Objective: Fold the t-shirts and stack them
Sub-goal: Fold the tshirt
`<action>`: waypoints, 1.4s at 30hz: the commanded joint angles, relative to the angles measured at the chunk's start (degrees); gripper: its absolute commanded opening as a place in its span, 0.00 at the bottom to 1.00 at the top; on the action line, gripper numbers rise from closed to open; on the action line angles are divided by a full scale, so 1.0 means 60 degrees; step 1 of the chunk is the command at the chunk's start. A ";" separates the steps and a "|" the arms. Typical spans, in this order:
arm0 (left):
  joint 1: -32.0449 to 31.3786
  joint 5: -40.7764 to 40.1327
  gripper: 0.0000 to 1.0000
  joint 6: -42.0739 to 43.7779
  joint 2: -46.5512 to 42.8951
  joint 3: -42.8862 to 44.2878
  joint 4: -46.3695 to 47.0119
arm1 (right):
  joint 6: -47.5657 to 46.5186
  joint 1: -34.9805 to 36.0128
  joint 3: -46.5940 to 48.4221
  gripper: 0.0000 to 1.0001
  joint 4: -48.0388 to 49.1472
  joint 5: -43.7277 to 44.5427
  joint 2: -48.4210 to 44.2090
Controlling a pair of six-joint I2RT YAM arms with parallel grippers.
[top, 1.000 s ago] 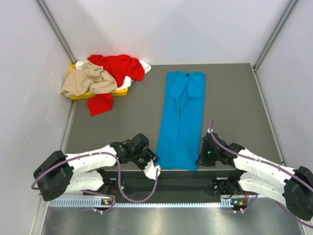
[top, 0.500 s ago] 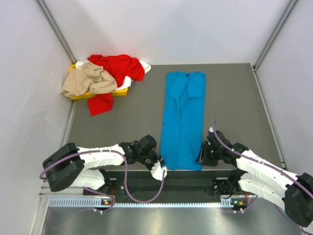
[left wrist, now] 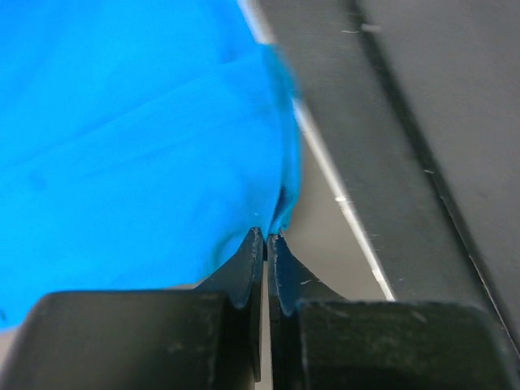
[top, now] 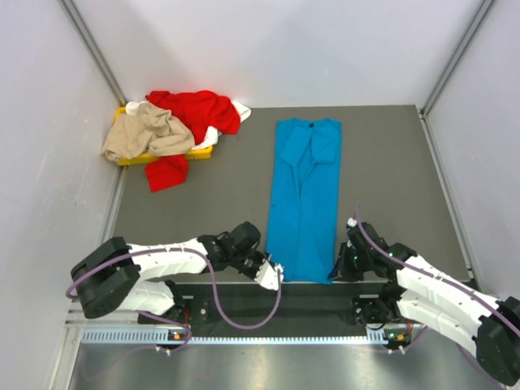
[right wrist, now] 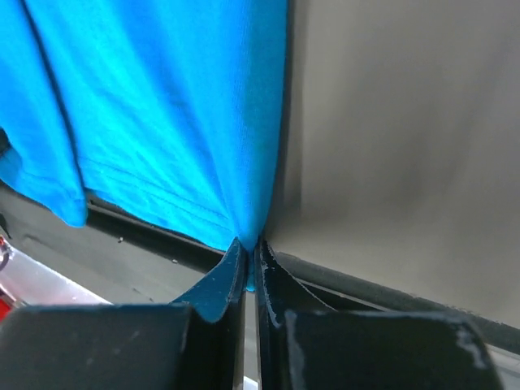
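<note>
A bright blue t-shirt [top: 305,195] lies folded into a long narrow strip down the middle of the grey table, collar at the far end. My left gripper [top: 276,274] is shut on its near left hem corner [left wrist: 280,213]. In the left wrist view the jaws [left wrist: 266,236] pinch the cloth edge [left wrist: 138,138]. My right gripper [top: 337,272] is shut on the near right hem corner, with blue cloth [right wrist: 162,106] squeezed between its fingertips [right wrist: 250,244]. A red t-shirt [top: 199,110], a beige t-shirt [top: 146,134] and a white one [top: 240,110] lie heaped at the far left.
A yellow tray [top: 130,158] sits under the heap in the far left corner. White walls close in the table on three sides. The near table edge and a black rail [top: 309,305] run just behind both grippers.
The left gripper slid right to the blue shirt's near left corner and closed on it. The right gripper shifted slightly nearer, opened briefly and closed again on the right corner.
</note>
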 commanded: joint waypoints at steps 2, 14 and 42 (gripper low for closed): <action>0.0835 -0.0130 0.00 -0.1943 0.0096 0.0974 0.0845 | -0.0297 -0.0283 0.0810 0.00 -0.0341 0.0062 -0.0462; 0.3575 0.0779 0.00 -0.3409 0.2629 0.5030 -0.0121 | -0.3490 -0.3990 0.4358 0.00 0.0990 -0.0771 0.3475; 0.4558 -0.1152 0.35 -0.4417 0.7802 1.0364 -0.0929 | -0.4020 -0.5866 0.8475 0.41 0.2559 -0.1478 0.9455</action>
